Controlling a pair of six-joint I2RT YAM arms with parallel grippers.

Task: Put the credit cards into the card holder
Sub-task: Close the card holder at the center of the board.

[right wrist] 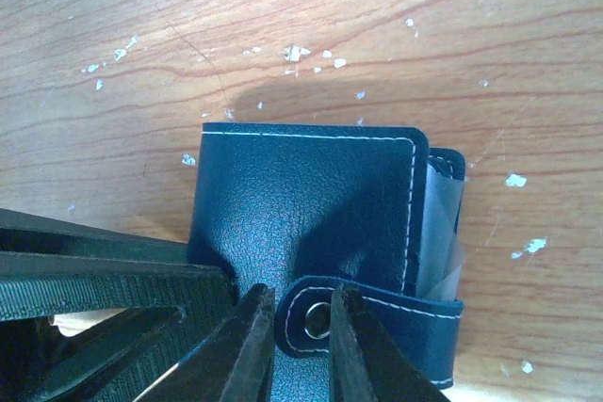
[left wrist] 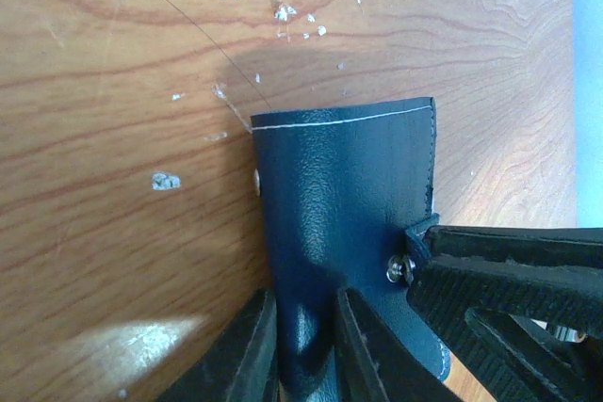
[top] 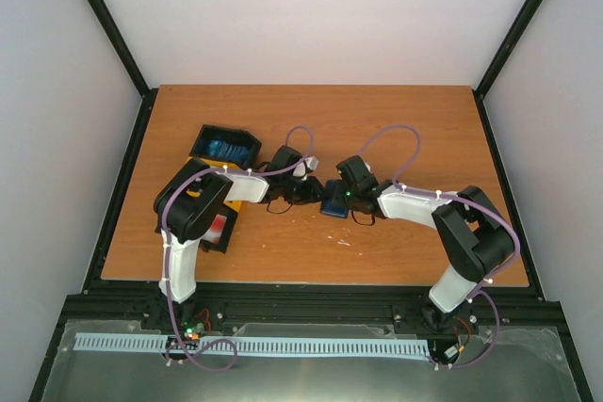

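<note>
The card holder, a dark navy wallet with white stitching, lies folded shut on the table at mid-table, between the two arms. My left gripper is shut on a raised fold of its cover at one edge. From the opposite side, my right gripper is closed round the snap strap, with the metal snap between its fingers. A grey sheet peeks out between the covers; whether it is a card I cannot tell. Blue credit cards and a white-and-red one lie in the tray.
A black-and-yellow tray stands at the left, partly under my left arm. The wooden table carries white flecks and scratches around the wallet. Black frame rails border the table's sides and near edge.
</note>
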